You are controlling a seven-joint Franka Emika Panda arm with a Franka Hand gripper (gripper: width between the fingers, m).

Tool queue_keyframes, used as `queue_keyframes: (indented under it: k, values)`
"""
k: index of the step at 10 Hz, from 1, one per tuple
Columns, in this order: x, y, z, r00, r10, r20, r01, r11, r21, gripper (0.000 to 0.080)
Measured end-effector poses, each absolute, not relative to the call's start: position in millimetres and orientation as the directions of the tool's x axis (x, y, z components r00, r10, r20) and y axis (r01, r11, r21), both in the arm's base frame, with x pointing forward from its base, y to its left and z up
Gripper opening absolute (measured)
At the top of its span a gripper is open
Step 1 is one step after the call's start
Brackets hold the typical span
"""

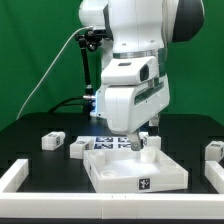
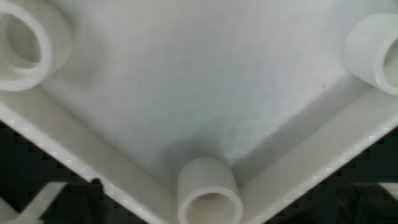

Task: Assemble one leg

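The large white square panel (image 1: 135, 168) with its raised rim lies at the table's front centre. My gripper (image 1: 140, 143) reaches down at its far corner on the exterior view's right. In the wrist view the panel (image 2: 205, 95) fills the picture. A round white stub (image 2: 208, 192) stands in its corner, between my fingers. The gripper (image 2: 208, 208) is open, its dim fingertips (image 2: 43, 205) far apart and not touching the stub. Two loose legs (image 1: 52, 140) (image 1: 78, 148) lie on the exterior view's left, and a third leg (image 1: 213, 150) on its right.
Two more round stubs (image 2: 22, 50) (image 2: 374, 50) stand at the panel's neighbouring corners. A white rail (image 1: 18, 176) borders the table at the front left and another rail (image 1: 212, 176) at the front right. The marker board (image 1: 103, 138) lies behind the panel.
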State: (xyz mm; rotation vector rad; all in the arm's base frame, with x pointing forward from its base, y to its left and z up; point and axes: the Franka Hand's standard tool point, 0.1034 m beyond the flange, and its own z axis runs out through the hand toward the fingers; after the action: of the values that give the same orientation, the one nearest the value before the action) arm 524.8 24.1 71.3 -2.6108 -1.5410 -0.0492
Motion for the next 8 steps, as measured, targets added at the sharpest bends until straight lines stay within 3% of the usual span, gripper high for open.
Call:
queue_keyframes:
  k: [6,7,8]
  values:
    - [524.8,23.4,71.2,0.485,0.871,0.082,0.874,-0.480,-0.077,0.0650]
    - [524.7,22.6,70.7,0.454,0.887,0.086,0.891,-0.450,-0.062,0.0650]
    - [514.7,20.4,65.7,0.358,0.929,0.089,0.933,-0.359,-0.010,0.0650]
